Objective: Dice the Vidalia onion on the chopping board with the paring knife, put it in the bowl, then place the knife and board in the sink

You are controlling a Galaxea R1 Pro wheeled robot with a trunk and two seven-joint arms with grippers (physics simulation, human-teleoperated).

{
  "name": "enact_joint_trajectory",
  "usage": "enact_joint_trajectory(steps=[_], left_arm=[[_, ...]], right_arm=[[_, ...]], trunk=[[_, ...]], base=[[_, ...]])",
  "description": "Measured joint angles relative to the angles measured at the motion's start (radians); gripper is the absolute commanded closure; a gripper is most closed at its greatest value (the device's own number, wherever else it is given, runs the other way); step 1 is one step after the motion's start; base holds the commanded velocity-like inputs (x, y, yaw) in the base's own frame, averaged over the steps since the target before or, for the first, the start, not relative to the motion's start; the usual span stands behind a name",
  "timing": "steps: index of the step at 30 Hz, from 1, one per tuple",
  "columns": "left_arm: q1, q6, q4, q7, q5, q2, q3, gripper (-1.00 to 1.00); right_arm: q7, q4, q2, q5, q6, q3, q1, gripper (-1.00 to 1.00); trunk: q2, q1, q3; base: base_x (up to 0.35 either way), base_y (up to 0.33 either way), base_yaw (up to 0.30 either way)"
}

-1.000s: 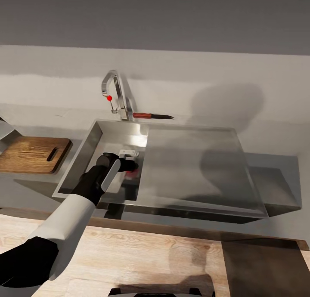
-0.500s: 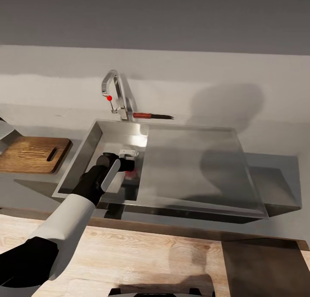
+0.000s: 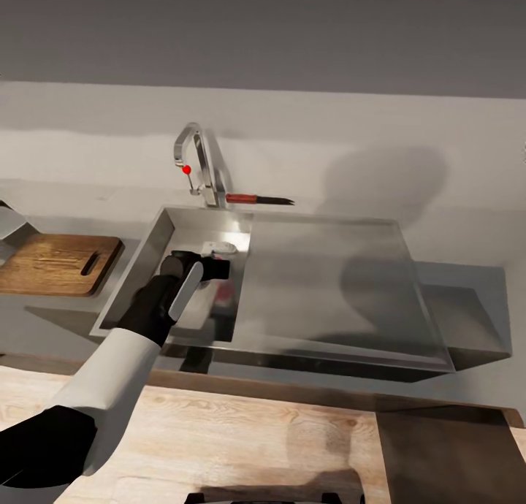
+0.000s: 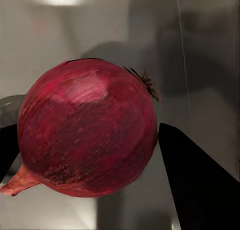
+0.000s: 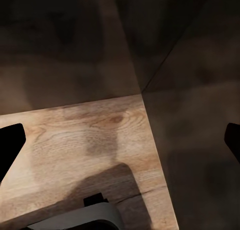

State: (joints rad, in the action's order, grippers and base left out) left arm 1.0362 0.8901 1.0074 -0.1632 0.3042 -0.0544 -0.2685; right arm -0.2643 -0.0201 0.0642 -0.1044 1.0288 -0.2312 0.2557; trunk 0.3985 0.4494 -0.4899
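The left arm reaches forward and down from the lower left of the head view, white upper sleeve giving way to a black forearm and wrist. Its left pincer [image 3: 219,272] points away from the trunk, angled downward. In the left wrist view the two dark fingers [image 4: 195,185] stand on either side of the Vidalia onion [image 4: 87,127], closed against it. In the right wrist view the right pincer [image 5: 120,140] hangs with its fingertips [image 5: 10,145] spread wide apart.
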Motion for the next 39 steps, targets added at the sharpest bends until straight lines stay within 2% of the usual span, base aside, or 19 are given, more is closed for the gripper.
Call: enact_joint_trajectory(steps=[6, 21, 33, 39], left_arm=[[0.000, 0.002, 0.010, 0.000, 0.000, 0.001, 0.000, 1.00], [0.000, 0.009, 0.120, -0.001, 0.000, 0.007, 0.001, 1.00], [0.000, 0.014, 0.184, -0.001, 0.000, 0.022, 0.003, 1.00], [0.000, 0.014, 0.199, -0.002, 0.000, 0.023, 0.003, 1.00]], right_arm=[[0.000, 0.000, 0.000, 0.000, 0.000, 0.000, 0.000, -1.00], [0.000, 0.000, 0.000, 0.000, 0.000, 0.000, 0.000, -1.00], [0.000, 0.000, 0.000, 0.000, 0.000, 0.000, 0.000, -1.00], [0.000, 0.000, 0.000, 0.000, 0.000, 0.000, 0.000, -1.00]], trunk=[[0.000, 0.000, 0.009], [0.000, 0.000, 0.033], [0.000, 0.000, 0.052], [0.000, 0.000, 0.062]], base=[[0.000, 0.000, 0.000], [0.000, 0.000, 0.000], [0.000, 0.000, 0.000], [-0.136, 0.093, 0.000]])
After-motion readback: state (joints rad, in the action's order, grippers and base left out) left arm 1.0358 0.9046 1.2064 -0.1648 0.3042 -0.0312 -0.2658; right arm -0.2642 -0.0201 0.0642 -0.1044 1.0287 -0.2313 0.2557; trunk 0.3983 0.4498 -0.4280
